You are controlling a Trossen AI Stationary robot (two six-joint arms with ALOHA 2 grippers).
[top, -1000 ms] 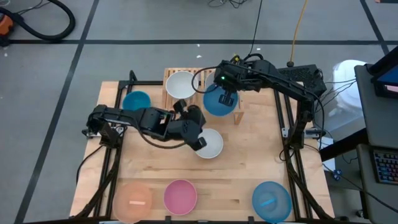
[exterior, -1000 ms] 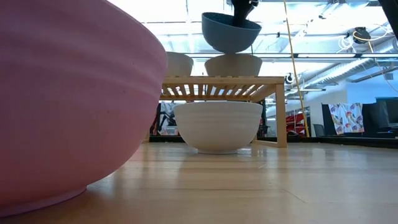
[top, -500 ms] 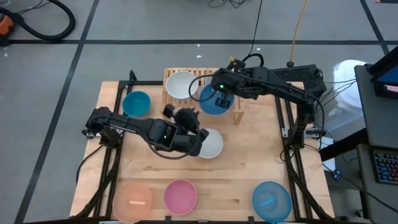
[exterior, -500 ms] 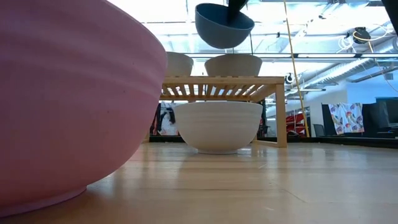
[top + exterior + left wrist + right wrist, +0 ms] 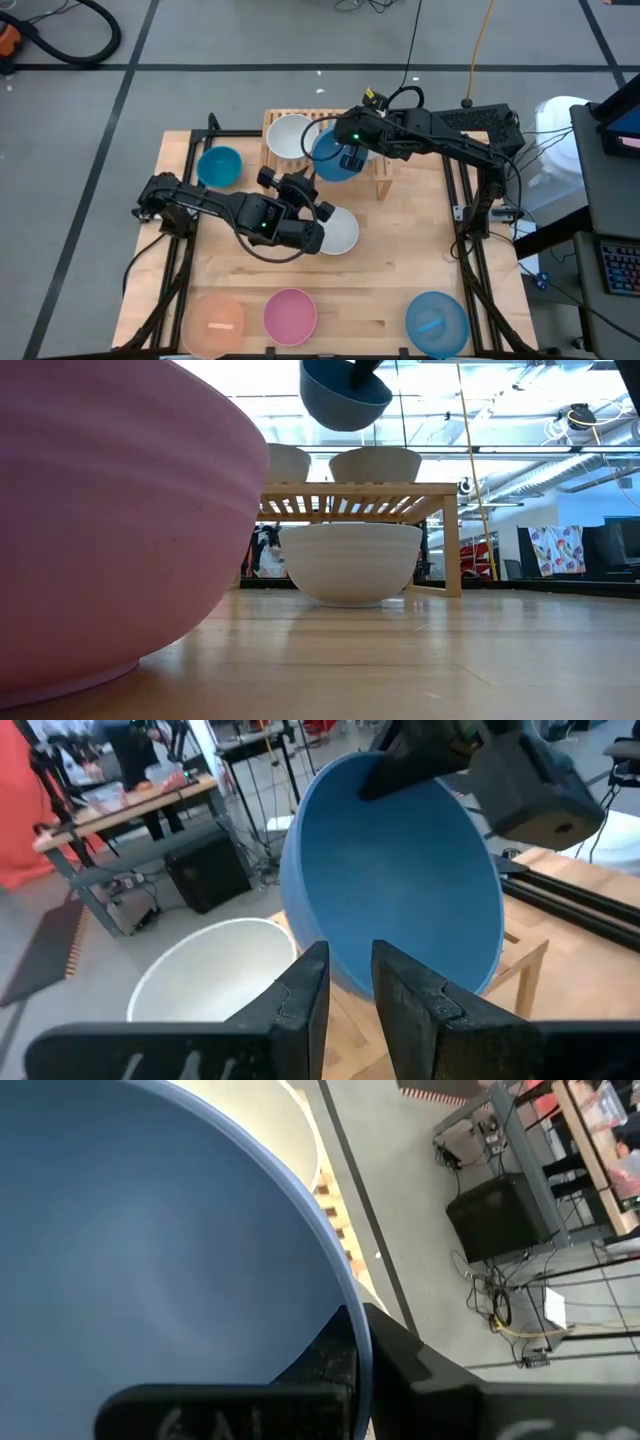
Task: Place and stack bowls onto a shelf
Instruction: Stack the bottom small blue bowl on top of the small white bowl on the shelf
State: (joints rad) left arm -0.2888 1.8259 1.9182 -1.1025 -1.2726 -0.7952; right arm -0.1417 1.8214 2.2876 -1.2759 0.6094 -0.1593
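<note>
My right gripper (image 5: 352,152) is shut on a blue bowl (image 5: 333,157) and holds it in the air above the shelf (image 5: 350,490). The light-wood slatted shelf carries a white bowl (image 5: 290,135) and a cream bowl (image 5: 375,463), each standing on its base. Another white bowl (image 5: 340,230) sits on the table in front of the shelf. My left gripper (image 5: 348,990) is beside that bowl and points toward the shelf and the blue bowl (image 5: 400,880). Its fingers stand open by a narrow gap with nothing between them. My right gripper has the blue bowl by its rim (image 5: 352,1342) on the side toward the table's right edge. One finger (image 5: 320,1365) is inside the bowl and the other outside. The bowl is lifted clear above the shelf and tilted.
A teal bowl (image 5: 220,165) stands on the table left of the shelf. Along the near edge stand a peach bowl (image 5: 215,320), a pink bowl (image 5: 290,315) and a blue bowl (image 5: 437,322). Dark frame rails (image 5: 190,250) run along both table sides.
My right gripper has carried the blue bowl toward the table's left and a little up, over the shelf, tipping it more. My left gripper has turned away from the white bowl on the table toward the shelf and has rolled about its own line.
</note>
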